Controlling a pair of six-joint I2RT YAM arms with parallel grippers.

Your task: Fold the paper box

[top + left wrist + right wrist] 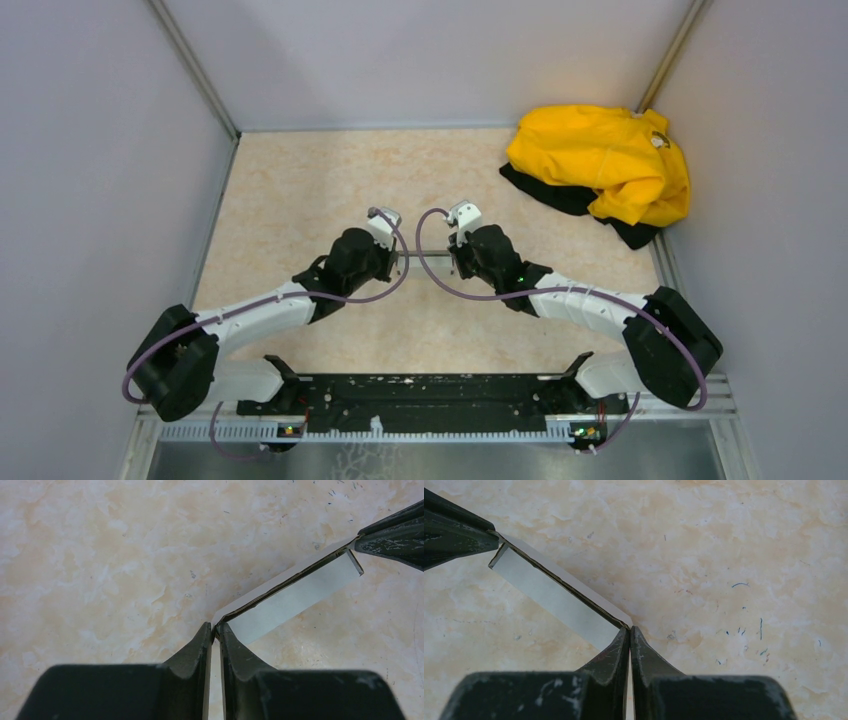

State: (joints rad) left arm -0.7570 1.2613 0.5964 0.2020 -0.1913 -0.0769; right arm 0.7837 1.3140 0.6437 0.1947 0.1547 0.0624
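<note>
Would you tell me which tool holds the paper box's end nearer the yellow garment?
The right tool: it pinches the end of the paper box toward the yellow garment; the left tool pinches the opposite end.

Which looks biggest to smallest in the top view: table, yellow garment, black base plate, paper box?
1. table
2-3. yellow garment and black base plate: too close to rank; the plate is longer, the garment bulkier
4. paper box, just a thin strip

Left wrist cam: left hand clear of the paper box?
No, the left hand is pinched shut on the near corner of the paper box, and the right hand grips its far end.
</note>
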